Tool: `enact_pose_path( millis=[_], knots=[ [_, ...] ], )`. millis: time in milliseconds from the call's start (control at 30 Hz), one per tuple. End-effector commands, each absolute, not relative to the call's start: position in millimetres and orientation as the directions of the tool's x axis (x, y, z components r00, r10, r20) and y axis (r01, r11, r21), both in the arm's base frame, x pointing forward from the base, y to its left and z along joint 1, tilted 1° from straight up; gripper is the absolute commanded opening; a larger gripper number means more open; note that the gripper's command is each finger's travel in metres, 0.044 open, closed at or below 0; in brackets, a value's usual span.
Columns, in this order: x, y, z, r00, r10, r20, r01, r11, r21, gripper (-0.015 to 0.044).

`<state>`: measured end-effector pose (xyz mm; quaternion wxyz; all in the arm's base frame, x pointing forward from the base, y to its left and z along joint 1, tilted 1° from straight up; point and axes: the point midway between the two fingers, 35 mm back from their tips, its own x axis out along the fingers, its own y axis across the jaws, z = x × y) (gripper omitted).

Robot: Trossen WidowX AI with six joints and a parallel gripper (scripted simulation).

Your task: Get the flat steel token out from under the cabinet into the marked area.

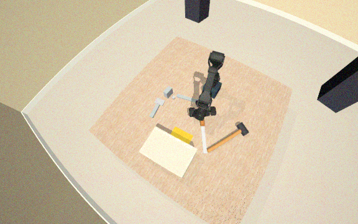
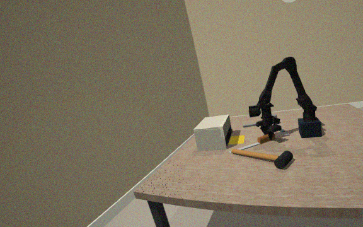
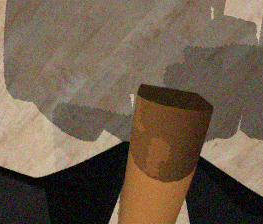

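The cream cabinet [image 1: 168,152] [image 2: 210,137] stands on the table, with the yellow marked area [image 1: 182,135] [image 2: 237,139] along its front. The steel token is not visible in any view. A long tool with a pale flat blade and an orange-brown handle [image 1: 204,137] [image 2: 249,146] [image 3: 157,197] lies beside the cabinet, its blade tip near the mallet's handle end. My gripper [image 2: 271,136] [image 3: 158,153] points down at the handle's end. Its fingers are closed on both sides of the handle, which fills the gap in the wrist view. In the top view the arm hides the fingertips.
An orange-handled mallet [image 1: 224,141] [image 2: 254,154] with a black head lies beside the blade. On the other side lie a grey flat-headed tool [image 1: 155,109], a grey block [image 1: 168,92], a tiny pale piece [image 1: 173,97] and a grey bar [image 1: 183,97] partly under the arm.
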<state>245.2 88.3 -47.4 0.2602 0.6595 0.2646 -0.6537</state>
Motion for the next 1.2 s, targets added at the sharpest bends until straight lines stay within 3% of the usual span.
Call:
enact_pose_path(
  millis=[0,67,200,1167],
  knots=[
    [245.7,88.2,-47.1,0.007,0.008,-1.0,0.689,-0.724,-0.001,0.0118],
    [245.7,88.2,-47.1,0.007,0.008,-1.0,0.689,-0.724,-0.001,0.0105],
    [245.7,88.2,-47.1,0.007,0.008,-1.0,0.689,-0.724,-0.001,0.0],
    [238.5,100.0,-43.7,-0.002,0.006,-1.0,0.689,-0.725,-0.006,0.0]
  ],
)
